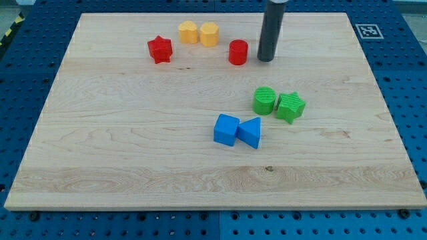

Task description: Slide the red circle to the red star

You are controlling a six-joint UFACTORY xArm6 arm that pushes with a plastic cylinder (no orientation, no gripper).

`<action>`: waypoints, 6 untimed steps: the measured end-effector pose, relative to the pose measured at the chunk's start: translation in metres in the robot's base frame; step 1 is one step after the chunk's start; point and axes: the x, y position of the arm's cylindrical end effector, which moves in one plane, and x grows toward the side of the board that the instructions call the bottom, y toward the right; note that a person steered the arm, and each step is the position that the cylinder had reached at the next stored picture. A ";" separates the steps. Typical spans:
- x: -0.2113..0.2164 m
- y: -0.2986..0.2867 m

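The red circle [238,52] sits near the view's top, right of centre. The red star [160,49] lies to its left, well apart, near the top. My tip [266,59] stands just to the right of the red circle, a small gap between them; the dark rod rises out of the view's top.
Two yellow blocks [199,33] sit side by side above and between the red star and red circle. A green circle [265,100] and green star [290,107] lie at centre right. A blue cube [226,129] and blue triangle [251,132] lie below centre on the wooden board [100,153].
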 end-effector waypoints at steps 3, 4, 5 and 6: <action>0.000 -0.020; -0.013 -0.015; -0.012 -0.015; -0.010 -0.023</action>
